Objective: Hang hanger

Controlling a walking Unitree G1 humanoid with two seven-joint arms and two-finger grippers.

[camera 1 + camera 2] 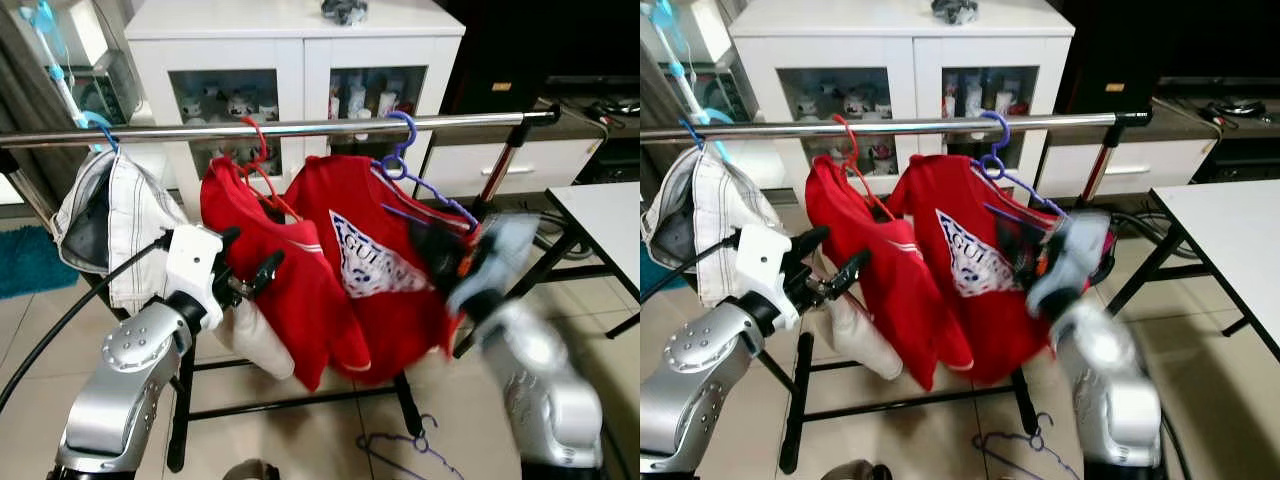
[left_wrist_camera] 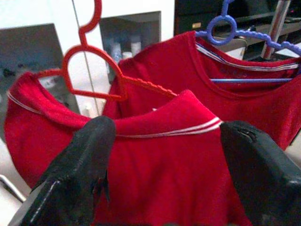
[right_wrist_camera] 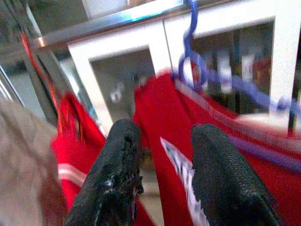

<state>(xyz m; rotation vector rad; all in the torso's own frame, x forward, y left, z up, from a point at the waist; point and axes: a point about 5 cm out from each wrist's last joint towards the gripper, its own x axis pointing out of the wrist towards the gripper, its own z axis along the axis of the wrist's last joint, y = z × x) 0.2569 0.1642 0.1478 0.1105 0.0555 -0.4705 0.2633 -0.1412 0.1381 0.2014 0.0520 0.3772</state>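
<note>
The purple hanger (image 1: pixel 425 185) is hanging by its hook on the steel rail (image 1: pixel 300 128), carrying a red printed shirt (image 1: pixel 375 265); beside it a red hanger (image 1: pixel 262 170) is holding a second red shirt (image 1: pixel 275 270), and a white garment (image 1: pixel 115 225) is hanging at the rail's left end. The left claw (image 1: pixel 248 272) is standing wide, nothing between its fingers, just in front of the second shirt. The right claw (image 3: pixel 162 174) is blurred near the printed shirt's shoulder, its fingers parted and empty. The hanger is probably light, stiff plastic, best taken at the neck under the hook; the cloth is soft and would slip. Another purple hanger (image 1: pixel 410 445) is lying on the floor beneath. Open rail is showing right of the hook; a tabletop (image 1: pixel 605 215) is crowding the right side
</note>
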